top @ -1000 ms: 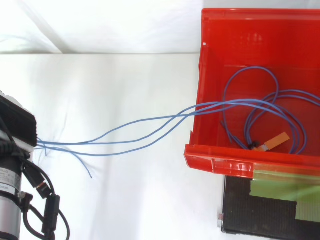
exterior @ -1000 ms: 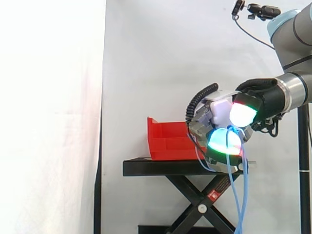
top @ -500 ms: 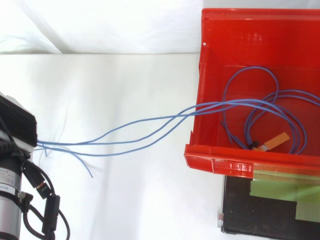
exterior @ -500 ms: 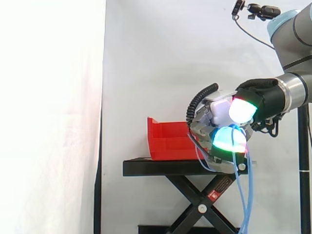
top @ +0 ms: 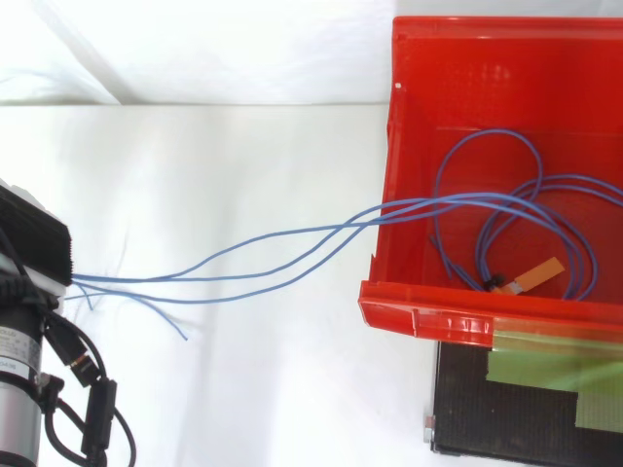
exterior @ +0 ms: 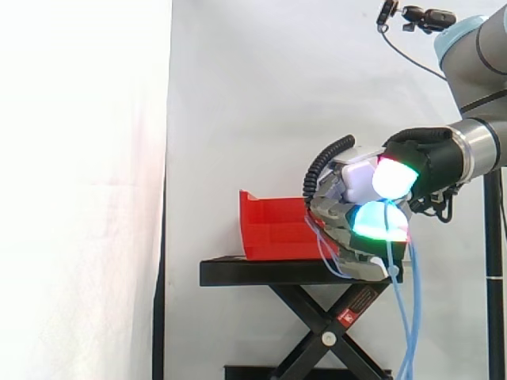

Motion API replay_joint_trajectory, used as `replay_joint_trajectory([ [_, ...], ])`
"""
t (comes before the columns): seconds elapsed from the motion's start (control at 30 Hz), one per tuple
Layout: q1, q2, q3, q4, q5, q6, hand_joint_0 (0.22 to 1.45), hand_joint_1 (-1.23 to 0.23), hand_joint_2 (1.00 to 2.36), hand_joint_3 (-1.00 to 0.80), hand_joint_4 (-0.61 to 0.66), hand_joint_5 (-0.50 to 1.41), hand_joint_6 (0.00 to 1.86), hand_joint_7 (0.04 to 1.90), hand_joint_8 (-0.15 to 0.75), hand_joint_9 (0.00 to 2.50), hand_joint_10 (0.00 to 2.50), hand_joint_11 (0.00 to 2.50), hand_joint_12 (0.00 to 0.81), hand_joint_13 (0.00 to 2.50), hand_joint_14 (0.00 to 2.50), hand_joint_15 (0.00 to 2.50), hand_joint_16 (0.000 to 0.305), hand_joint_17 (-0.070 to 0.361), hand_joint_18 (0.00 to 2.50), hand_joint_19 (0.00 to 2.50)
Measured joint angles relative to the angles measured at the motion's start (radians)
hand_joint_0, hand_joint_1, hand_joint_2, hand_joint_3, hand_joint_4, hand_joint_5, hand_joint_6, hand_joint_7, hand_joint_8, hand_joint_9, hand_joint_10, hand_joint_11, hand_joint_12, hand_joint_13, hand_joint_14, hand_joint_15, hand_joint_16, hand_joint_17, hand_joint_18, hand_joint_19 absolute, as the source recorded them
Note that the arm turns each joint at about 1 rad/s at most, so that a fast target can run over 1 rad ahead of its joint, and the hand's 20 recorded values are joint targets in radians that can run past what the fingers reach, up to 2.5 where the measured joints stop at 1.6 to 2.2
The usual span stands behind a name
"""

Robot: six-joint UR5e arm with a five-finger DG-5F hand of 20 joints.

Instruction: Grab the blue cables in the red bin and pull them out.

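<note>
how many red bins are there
1. The bin sits on the stand, with cables running out over its wall to the hand.

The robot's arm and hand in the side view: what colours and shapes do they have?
The arm is a silver-grey tube with a pale blue joint cap and a black wrist section. The hand is grey-white, ending in thick rounded pads glowing cyan-green with red edges.
</note>
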Motion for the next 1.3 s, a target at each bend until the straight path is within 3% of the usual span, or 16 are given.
replay_joint_trajectory([
  [0.4,0.001,0.000,0.000,0.000,0.000,0.000,0.91,-0.98,1.00,-1.00,0.31,0.54,1.37,0.16,0.336,0.90,0.87,1.13,0.340,1.19,1.29,0.96,0.044,0.099,0.85,1.02],
  [0.73,0.002,0.000,0.000,0.000,0.000,0.000,0.99,-0.97,1.00,-1.00,0.26,0.57,1.43,0.15,0.330,0.93,0.92,1.12,0.334,1.21,1.35,0.97,0.043,0.098,0.87,1.02],
  [0.93,0.002,0.000,0.000,0.000,0.001,0.000,1.01,-0.96,1.00,-1.00,0.24,0.57,1.44,0.14,0.323,0.90,1.38,0.97,0.332,1.20,1.52,0.93,0.043,0.097,0.90,1.02],
  [1.1,0.002,0.000,0.000,0.000,0.001,0.000,1.02,-0.96,1.00,-1.00,0.24,0.57,1.45,0.14,0.321,0.84,2.04,0.75,0.329,1.13,2.17,0.70,0.040,0.091,1.02,1.17],
  [1.2,0.002,0.000,0.000,0.000,0.001,0.000,1.02,-0.95,1.00,-1.00,0.24,0.56,1.45,0.14,0.320,0.81,2.28,0.67,0.334,1.05,2.50,0.61,0.040,0.090,1.12,1.24],
  [1.3,0.001,0.000,0.000,-0.001,0.002,0.000,1.02,-0.95,1.00,-1.00,0.24,0.56,1.46,0.13,0.319,0.79,2.49,0.61,0.332,1.04,2.50,0.55,0.038,0.086,1.21,1.38],
])
